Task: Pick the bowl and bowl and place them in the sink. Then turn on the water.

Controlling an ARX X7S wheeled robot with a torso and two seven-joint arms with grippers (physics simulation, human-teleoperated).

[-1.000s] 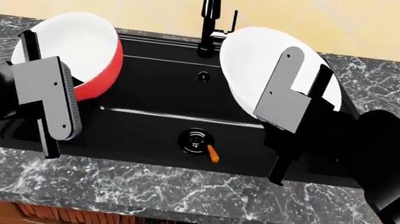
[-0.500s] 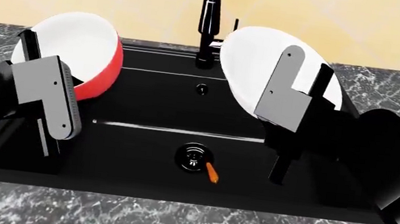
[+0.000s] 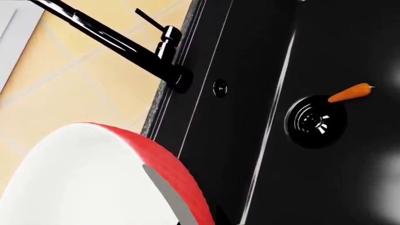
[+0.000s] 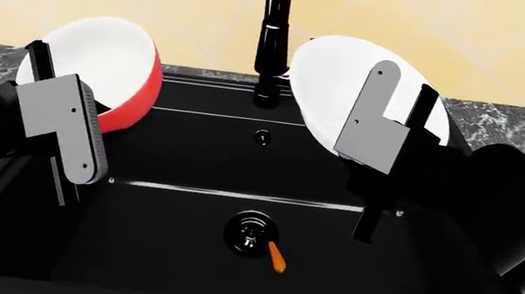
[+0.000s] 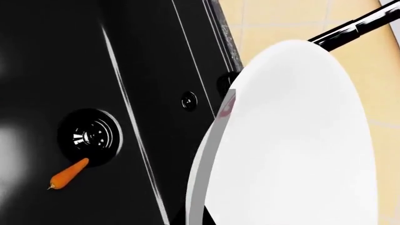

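Bowls look stiff, smooth, slippery, rim-pinched: left gripper (image 4: pixel 63 122) nips red-and-white round bowl (image 4: pixel 102 67), right gripper (image 4: pixel 383 143) nips wide white bowl (image 4: pixel 335 88) over black sink (image 4: pixel 184 213).

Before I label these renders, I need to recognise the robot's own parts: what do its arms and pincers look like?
Both arms are bulky and matte black. Each pincer, left and right, has a flat grey plate-like finger with rounded corners and a thin black bar finger behind. The left grey plate has a ridged edge. No cables or markings show.

red bowl (image 4: pixel 112 68), white bowl (image 4: pixel 350 90), gripped above sink (image 4: pixel 177 272)
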